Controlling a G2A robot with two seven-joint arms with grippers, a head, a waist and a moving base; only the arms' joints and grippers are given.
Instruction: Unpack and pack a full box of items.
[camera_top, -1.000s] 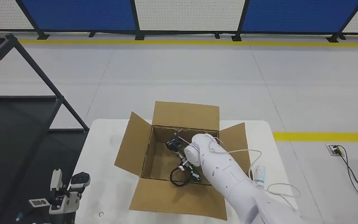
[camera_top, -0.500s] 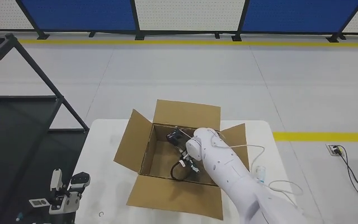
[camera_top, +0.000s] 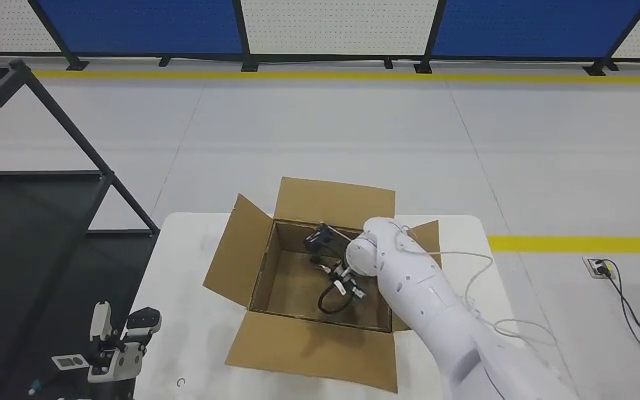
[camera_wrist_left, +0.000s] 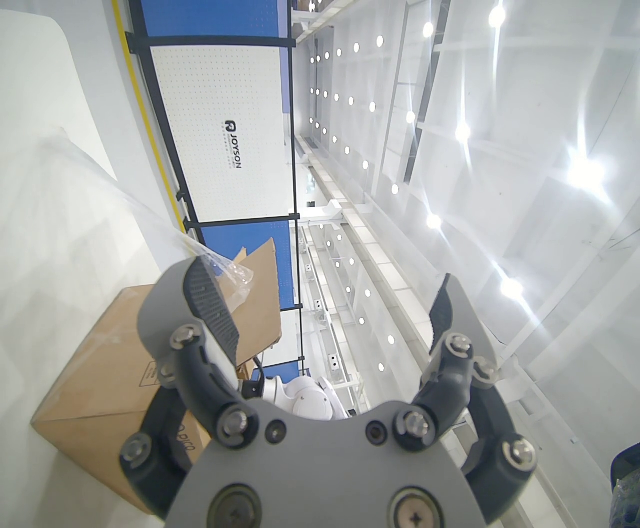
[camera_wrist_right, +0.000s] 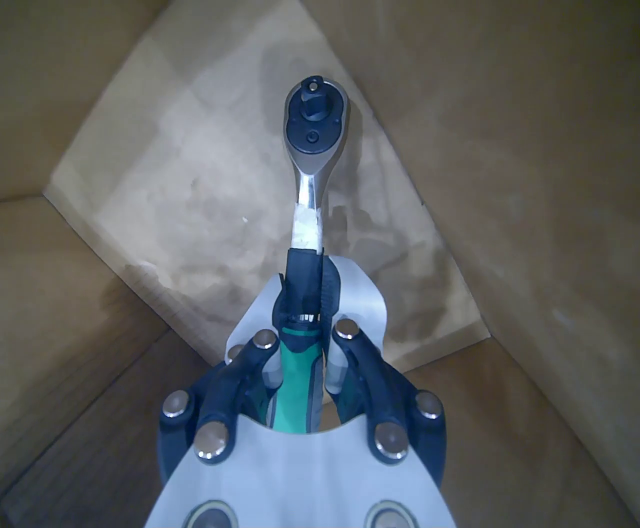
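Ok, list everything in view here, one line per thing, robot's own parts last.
Cardboard box: one, brown, flaps open, on the table.
Ratchet wrench: one, silver head with green-and-black handle, held inside the box.
Table: one, white, under the box.
Plastic film: one, clear, by the box's outer wall.
Rack: one, black, beside the table.
Partition panels: several, blue and white, across the far floor.
Right claw: one, grey and black, shut on the wrench handle.
Left claw: one, grey and black, open, empty, outside the box.
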